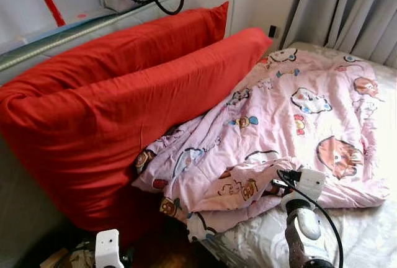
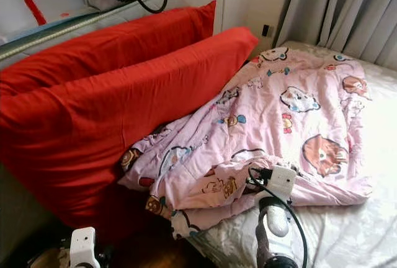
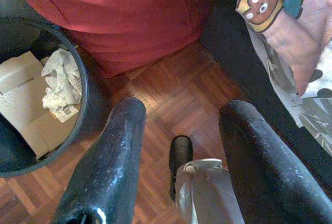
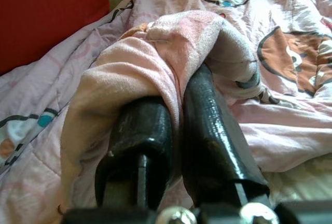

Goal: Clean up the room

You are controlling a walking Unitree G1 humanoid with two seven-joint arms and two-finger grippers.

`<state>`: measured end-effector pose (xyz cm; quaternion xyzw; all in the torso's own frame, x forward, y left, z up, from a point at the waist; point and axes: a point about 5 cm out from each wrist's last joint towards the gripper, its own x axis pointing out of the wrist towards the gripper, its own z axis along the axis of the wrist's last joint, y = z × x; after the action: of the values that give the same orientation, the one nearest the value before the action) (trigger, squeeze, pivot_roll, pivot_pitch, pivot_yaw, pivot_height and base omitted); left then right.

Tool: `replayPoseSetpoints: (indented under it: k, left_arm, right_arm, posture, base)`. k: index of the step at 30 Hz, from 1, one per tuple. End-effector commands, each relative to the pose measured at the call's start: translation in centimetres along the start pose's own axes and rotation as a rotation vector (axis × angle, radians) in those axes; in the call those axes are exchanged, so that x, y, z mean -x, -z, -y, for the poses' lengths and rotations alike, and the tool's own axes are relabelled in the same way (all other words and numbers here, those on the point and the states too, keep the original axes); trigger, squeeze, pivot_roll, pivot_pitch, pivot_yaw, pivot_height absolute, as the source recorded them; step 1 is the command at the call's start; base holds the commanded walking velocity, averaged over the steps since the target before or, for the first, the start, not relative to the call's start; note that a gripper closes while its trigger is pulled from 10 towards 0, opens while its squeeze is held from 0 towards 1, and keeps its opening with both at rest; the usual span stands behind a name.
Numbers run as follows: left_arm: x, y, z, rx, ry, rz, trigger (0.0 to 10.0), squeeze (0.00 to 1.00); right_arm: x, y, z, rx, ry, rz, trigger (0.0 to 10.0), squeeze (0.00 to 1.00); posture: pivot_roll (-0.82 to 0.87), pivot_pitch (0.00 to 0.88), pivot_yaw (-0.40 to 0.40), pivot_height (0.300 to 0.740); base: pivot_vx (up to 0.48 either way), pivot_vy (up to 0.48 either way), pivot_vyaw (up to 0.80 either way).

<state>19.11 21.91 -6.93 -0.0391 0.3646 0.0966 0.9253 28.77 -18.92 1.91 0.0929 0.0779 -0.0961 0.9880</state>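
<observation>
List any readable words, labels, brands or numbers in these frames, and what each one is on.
None can be read.
The crumpled paper in the black bin carries print, too small and blurred to read.
The pink quilt bears cartoon animals and small lettering, too blurred to read.
The red pillows are plain.

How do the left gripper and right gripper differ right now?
The right gripper is shut on a fold of the pink blanket on the bed; the left gripper is open and holds nothing. The right sits over the mattress; the left hangs above the wood floor beside the bin. Both have black fingers.
</observation>
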Motion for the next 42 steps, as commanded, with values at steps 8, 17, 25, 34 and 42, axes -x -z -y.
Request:
replayPoseSetpoints:
  k: [8,17,25,34,42]
  left_arm:
    - [0.02,0.22,-0.5,-0.012,-0.013,-0.029,10.0,0.0]
    - [-0.04,0.14,-0.41,-0.003,-0.014,-0.029,10.0,0.0]
    - [0.04,0.49,-0.1,-0.006,-0.006,-0.04,10.0,0.0]
    - [0.14,0.76,-0.32,0.001,-0.015,-0.051,10.0,0.0]
    - [0.17,0.93,-0.29,-0.002,-0.014,-0.061,10.0,0.0]
  right_arm:
    - [-0.16,0.05,-0.44,-0.006,0.002,-0.012,10.0,0.0]
    - [-0.34,-0.06,-0.66,-0.012,0.002,-0.017,10.0,0.0]
    - [-0.3,-0.07,-0.92,-0.007,-0.01,-0.014,10.0,0.0]
    - [-0.38,-0.41,-0.55,-0.004,0.013,0.006,10.0,0.0]
    - [-0.42,-0.56,-0.41,0.003,0.02,0.017,10.0,0.0]
  posture:
    - [0.04,0.134,-0.013,0.74]
    - [0.04,0.149,-0.014,0.74]
    - [0.05,0.162,-0.02,0.74]
    - [0.05,0.166,-0.022,0.74]
    - [0.05,0.166,-0.021,0.74]
  base:
    - [-0.181,0.0,0.0]
    - [-0.217,0.0,0.0]
    - [-0.257,0.0,0.0]
    - [-0.26,0.0,0.0]
    - [-0.261,0.0,0.0]
